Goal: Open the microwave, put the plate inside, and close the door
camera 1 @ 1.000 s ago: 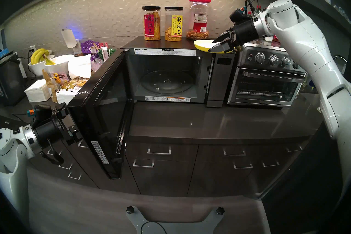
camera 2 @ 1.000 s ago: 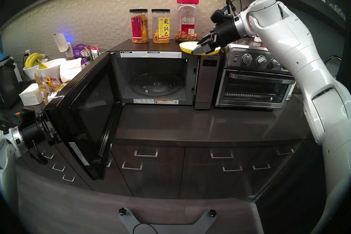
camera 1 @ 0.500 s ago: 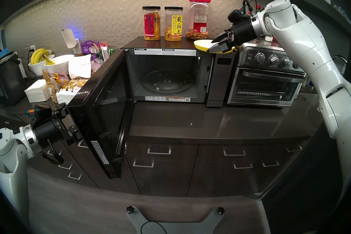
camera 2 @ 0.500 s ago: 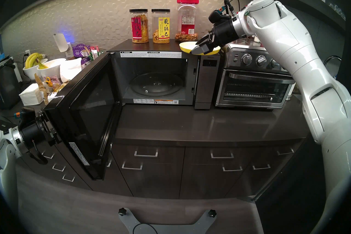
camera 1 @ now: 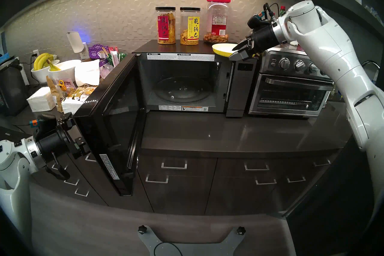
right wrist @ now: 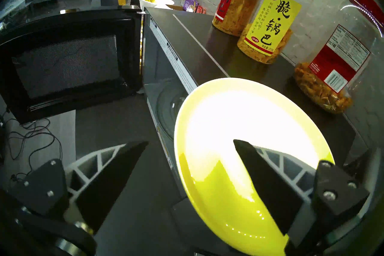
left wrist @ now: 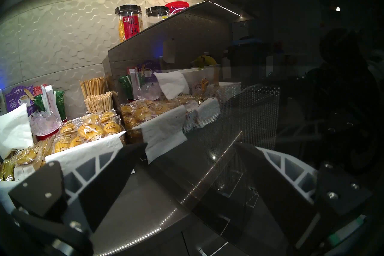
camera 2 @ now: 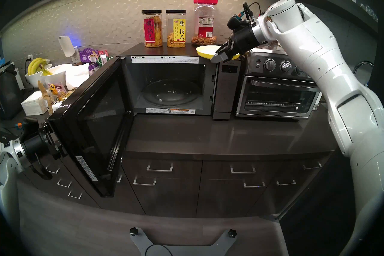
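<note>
The right arm reaches in from the counter's right end, wrist tilted downward — its right claw (camera 1: 234, 54) is spread wide around the near rim of the yellow plate (camera 1: 223, 49), not closed on it. The plate lies on the microwave's (camera 1: 187, 45) top, at the front right corner. The door (camera 1: 112, 124) stands open; the left claw (left wrist: 189, 147), fingers apart and holding nothing, is level behind it.
</note>
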